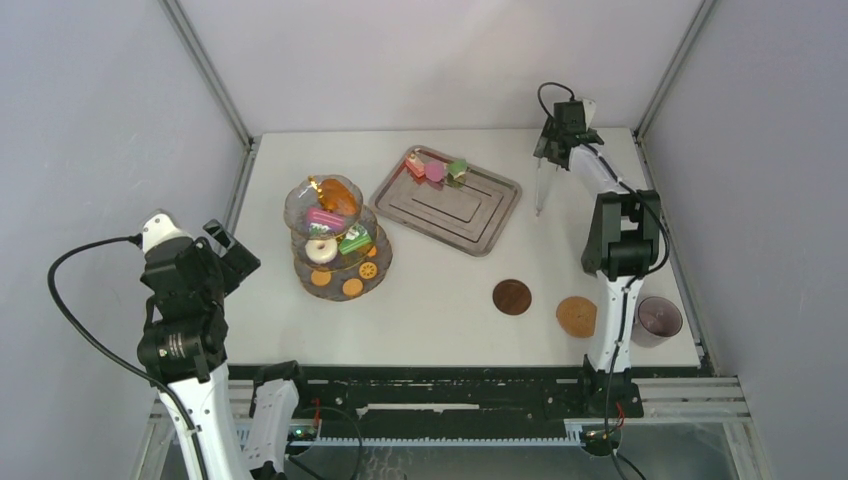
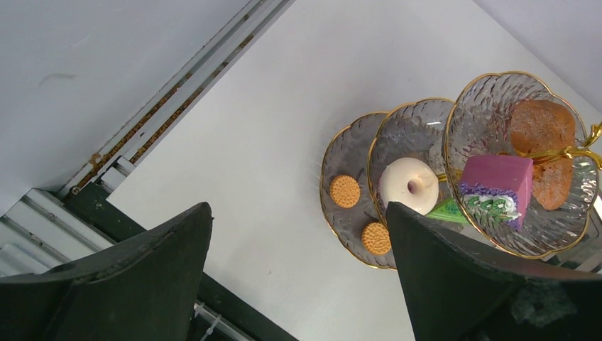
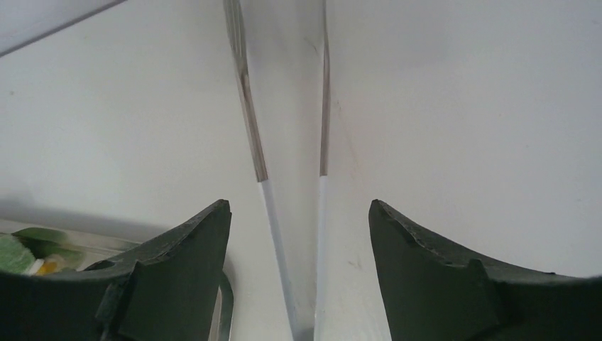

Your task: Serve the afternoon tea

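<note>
Right wrist view puts the right gripper (image 3: 299,206) with its fingers spread wide and the long metal tongs (image 3: 245,92) running out between them. Neither pad touches a blade where it shows, and I cannot tell whether the tongs lie on the table (image 1: 440,300) or are held further back. From above, this gripper sits at 1 o'clock on the table, with the tongs pointing toward 6.

The step in hand looks like taking up the tongs to move the three small cakes (image 1: 435,172), which are bunched at the 11 o'clock corner of the steel tray (image 1: 470,215). To do it well, I would close squarely across both blades, flats against the pads. The squeeze should be just enough to hold them without shutting the tips, so some travel is left for pinching a cake. An off-centre hold would probably let the tongs twist.

The three-tier stand (image 1: 338,240) is at 9 o'clock and already carries cakes, a white donut (image 1: 321,250) and cookies (image 1: 352,287). Its upper tiers overhang the lower ones, so a cake should come in from the 3 o'clock side, clear of the gold pole.

The left gripper (image 2: 298,213) hangs at 8 o'clock, wide open and empty. Two brown coasters (image 1: 512,297) lie at 5 o'clock, and a cup (image 1: 658,320) stands at 4, off its coaster.
</note>
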`<move>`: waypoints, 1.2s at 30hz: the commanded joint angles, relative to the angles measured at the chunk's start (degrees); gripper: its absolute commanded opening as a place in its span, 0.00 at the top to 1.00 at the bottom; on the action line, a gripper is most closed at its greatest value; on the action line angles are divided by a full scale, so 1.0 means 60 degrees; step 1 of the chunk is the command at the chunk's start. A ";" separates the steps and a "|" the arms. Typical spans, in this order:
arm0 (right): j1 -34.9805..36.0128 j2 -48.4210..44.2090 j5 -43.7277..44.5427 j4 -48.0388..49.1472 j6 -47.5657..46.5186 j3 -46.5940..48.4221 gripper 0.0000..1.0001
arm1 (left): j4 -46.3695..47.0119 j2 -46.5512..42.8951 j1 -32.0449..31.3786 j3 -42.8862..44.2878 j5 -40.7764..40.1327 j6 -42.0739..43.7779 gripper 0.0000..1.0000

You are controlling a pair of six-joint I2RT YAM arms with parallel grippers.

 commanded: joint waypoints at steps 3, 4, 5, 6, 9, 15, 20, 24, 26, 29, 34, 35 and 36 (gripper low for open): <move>-0.0004 -0.2199 -0.0101 -0.0546 -0.0092 0.0213 0.21 | 0.0199 0.0188 0.0027 0.0899 0.0022 0.0351 0.03; 0.0025 -0.2566 -0.0178 -0.0722 -0.0082 0.0130 0.21 | 0.0185 0.0269 -0.0013 0.1105 0.0035 0.0372 0.03; 0.0104 -0.2932 -0.0149 -0.0821 -0.0041 -0.0012 0.21 | 0.0188 0.0356 -0.0025 0.1284 0.0161 0.0388 0.02; 0.0220 -0.3309 -0.0276 -0.0808 -0.0107 -0.0259 0.21 | 0.0218 0.0396 -0.0037 0.1492 0.0371 0.0417 0.02; 0.0739 -0.4418 -0.0166 -0.0754 -0.0496 -0.0987 0.21 | 0.0675 0.0187 -0.0054 0.1876 0.1217 0.0422 0.02; 0.1602 -0.6464 0.0405 -0.0775 -0.0183 -0.2909 0.20 | 0.0771 0.0676 -0.0428 0.3138 0.2766 0.0427 0.00; 0.1767 -0.8244 -0.0315 -0.0738 0.0663 -0.4942 0.20 | 0.1617 0.0872 -0.1033 0.3314 0.4347 0.0257 0.00; 0.2239 -0.9522 -0.0286 -0.0680 0.0710 -0.6498 0.20 | 0.2092 0.1125 -0.2759 0.2943 0.3871 0.0369 0.00; 0.2411 -0.9984 -0.0238 -0.1083 0.0785 -0.6798 0.20 | 0.2307 0.1422 -0.4578 0.2860 0.2842 0.0369 0.00; 0.2453 -1.0538 -0.0152 -0.1992 0.0985 -0.6998 0.20 | 0.2313 0.2335 -0.8530 0.3061 0.0195 0.0789 0.00; 0.2190 -1.1189 0.1064 -0.3539 0.1668 -0.7325 0.20 | 0.2463 0.4096 -1.0892 0.3297 -0.1383 0.0863 0.00; 0.1973 -1.1279 0.1291 -0.3808 0.1872 -0.7424 0.20 | 0.2608 0.4372 -1.1044 0.3223 -0.1338 0.0735 0.00; 0.1807 -1.1356 0.1492 -0.4046 0.2062 -0.7561 0.20 | 0.2712 0.4617 -1.1149 0.3158 -0.1227 0.0618 0.00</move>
